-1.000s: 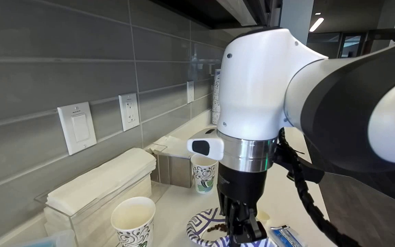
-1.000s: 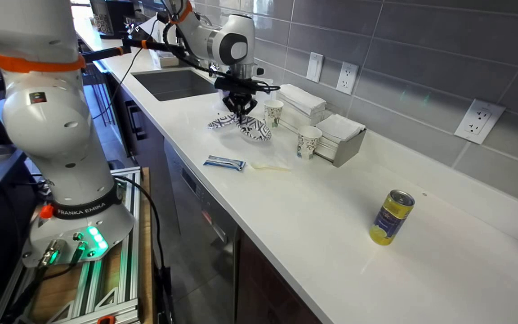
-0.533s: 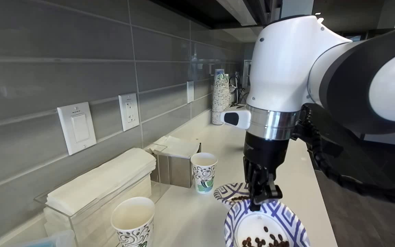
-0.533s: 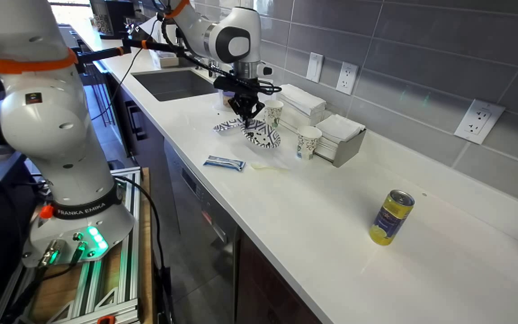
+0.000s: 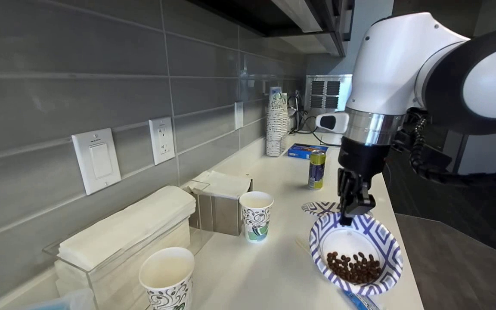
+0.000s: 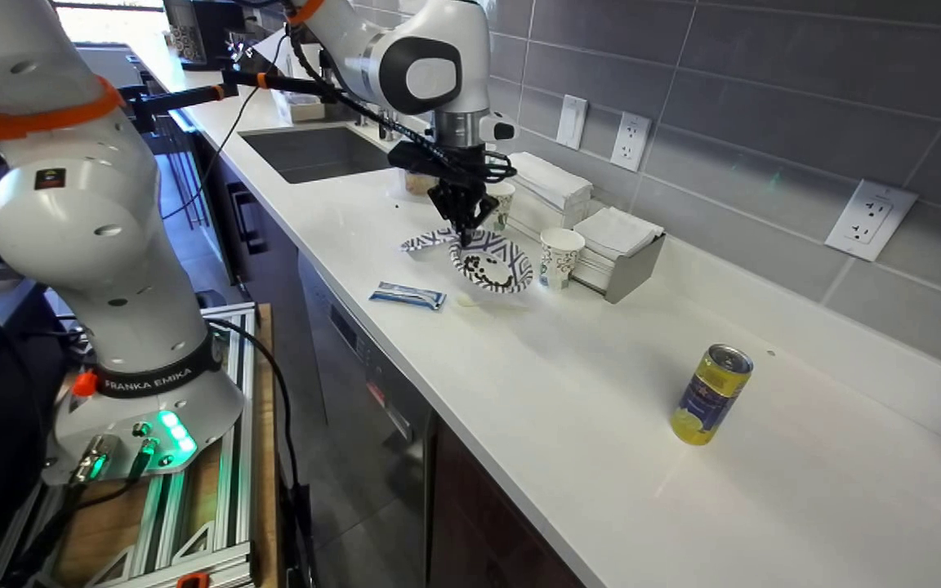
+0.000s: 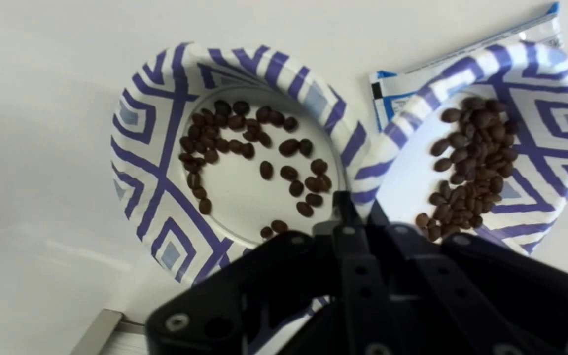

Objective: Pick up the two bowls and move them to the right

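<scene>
White countertop (image 6: 617, 441) spreads under the arm (image 5: 390, 64), which reaches down to a black gripper (image 7: 364, 206). Its jaws pinch together the touching rims of the left-hand bowl (image 7: 238, 177) and the right-hand bowl (image 7: 530, 158) of the wrist view, both white with dark blue patterning. They hang tilted above the countertop on opposite sides of the gripper, outer edges lower than the pinched rims. A yellow-and-purple can (image 6: 711, 394) stands upright, well apart from them. On the countertop lies a blue-and-white packet (image 7: 409, 86), partly hidden by the right-hand bowl in the wrist view. Brown beans (image 7: 481, 162) lie scattered in the left-hand bowl, heaped in the right-hand one.
</scene>
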Tool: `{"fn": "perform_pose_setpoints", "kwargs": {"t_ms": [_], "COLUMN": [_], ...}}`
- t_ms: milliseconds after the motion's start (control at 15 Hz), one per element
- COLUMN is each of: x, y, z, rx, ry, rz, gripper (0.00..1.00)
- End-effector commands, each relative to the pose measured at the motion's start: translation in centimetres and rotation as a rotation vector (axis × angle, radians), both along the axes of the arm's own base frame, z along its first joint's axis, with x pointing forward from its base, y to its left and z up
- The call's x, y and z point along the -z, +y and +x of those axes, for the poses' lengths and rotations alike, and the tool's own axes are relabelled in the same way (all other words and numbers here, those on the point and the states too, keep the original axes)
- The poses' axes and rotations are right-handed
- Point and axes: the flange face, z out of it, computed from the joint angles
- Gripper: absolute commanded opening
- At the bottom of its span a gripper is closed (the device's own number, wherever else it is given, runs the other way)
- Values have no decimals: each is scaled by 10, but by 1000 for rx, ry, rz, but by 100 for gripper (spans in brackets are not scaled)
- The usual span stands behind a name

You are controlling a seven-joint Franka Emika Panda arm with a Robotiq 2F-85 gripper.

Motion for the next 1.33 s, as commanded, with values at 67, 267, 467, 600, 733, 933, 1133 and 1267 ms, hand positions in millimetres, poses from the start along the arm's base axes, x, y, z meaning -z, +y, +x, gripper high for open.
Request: {"fn": "perform_pose_setpoints", "kwargs": {"t_ms": [67, 267, 467, 600, 733, 933, 1133, 1267], "x": [-5, -8, -6, -8, -9, -5, 5, 14], "y": [-21, -26, -31, -54, -83, -130, -167, -185], "z": [0, 1, 7, 19, 30, 44, 54, 62], "rx": [28, 32, 54, 116, 182, 298, 422, 500], "ry": [-18, -28, -30, -51, -67, -103, -151, -176], "rz": [-4, -2, 2, -11, -5, 13, 30, 45], "gripper": [6, 6, 1, 1, 1, 1, 1, 1]}}
